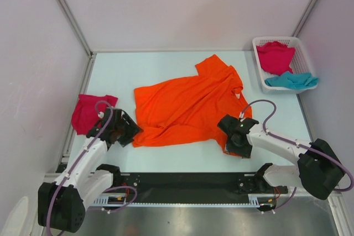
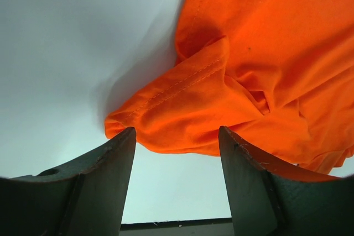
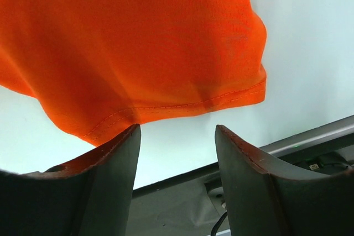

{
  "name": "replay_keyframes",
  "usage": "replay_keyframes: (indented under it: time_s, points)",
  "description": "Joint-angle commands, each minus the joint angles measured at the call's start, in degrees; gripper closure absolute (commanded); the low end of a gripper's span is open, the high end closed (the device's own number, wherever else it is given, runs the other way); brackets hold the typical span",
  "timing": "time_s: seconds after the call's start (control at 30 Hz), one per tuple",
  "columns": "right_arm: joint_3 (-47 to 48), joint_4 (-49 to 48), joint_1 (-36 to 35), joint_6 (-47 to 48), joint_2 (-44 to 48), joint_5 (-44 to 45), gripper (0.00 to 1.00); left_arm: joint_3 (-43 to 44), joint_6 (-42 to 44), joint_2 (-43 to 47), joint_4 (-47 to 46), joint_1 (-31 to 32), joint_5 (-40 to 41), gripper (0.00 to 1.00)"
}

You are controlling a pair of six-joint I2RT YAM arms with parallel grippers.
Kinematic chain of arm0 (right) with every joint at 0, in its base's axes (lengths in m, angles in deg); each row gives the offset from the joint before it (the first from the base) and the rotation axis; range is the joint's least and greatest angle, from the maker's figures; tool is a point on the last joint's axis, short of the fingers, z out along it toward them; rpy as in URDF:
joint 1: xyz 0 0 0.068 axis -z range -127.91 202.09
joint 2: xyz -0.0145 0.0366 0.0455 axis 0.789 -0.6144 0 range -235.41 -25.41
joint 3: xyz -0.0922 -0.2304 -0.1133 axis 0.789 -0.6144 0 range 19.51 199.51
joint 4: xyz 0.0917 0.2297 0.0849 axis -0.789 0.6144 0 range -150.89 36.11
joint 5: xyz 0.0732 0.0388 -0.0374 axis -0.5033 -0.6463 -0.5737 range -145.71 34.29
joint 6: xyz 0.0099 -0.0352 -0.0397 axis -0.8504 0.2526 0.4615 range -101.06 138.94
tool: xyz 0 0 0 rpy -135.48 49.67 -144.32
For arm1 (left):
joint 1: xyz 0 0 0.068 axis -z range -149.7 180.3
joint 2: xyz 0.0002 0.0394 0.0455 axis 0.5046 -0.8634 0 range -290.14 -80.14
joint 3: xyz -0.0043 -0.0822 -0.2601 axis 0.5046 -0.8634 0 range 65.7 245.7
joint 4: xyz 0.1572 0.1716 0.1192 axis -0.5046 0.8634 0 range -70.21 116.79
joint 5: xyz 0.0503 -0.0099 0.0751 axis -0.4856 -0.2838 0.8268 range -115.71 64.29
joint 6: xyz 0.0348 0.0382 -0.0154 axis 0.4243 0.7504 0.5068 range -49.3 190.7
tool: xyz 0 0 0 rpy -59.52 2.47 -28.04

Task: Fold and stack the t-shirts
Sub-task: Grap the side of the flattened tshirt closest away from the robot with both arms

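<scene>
Hiding near corners of orange t-shirt (image 1: 188,103) overhead: left gripper (image 2: 177,132), right gripper (image 3: 177,128), both wide.

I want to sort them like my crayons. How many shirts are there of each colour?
Orange shirt: 1
Pink shirts: 2, the second one in the basket
Teal shirt: 1
Total: 4
</scene>
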Motion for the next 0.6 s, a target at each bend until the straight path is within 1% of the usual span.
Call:
replay_keyframes:
  time_s: [0.0, 0.23, 0.33, 0.43, 0.57]
  points:
    - [0.6, -0.8, 0.1, 0.0, -0.1, 2.0, 0.38, -1.4, 0.5, -0.7, -3.1, -0.6, -0.7, 0.33]
    - [0.5, -1.7, 0.6, 0.8, -0.9, 2.1, 0.38, -4.9, -0.4, -1.3, -5.9, -0.6, -1.9, 0.34]
    - [0.4, -2.4, 0.7, 0.9, -1.2, 2.1, 0.40, -5.8, -0.8, -0.6, -6.0, -0.6, -2.3, 0.34]
    - [-0.4, -3.5, 0.7, 0.9, -1.2, 2.0, 0.42, -6.2, -0.9, 0.7, -5.8, -0.6, -2.7, 0.35]
    - [-1.9, -5.9, 0.8, 1.1, -1.9, 1.6, 0.48, -6.6, -1.0, 2.0, -5.8, -0.6, -2.9, 0.39]
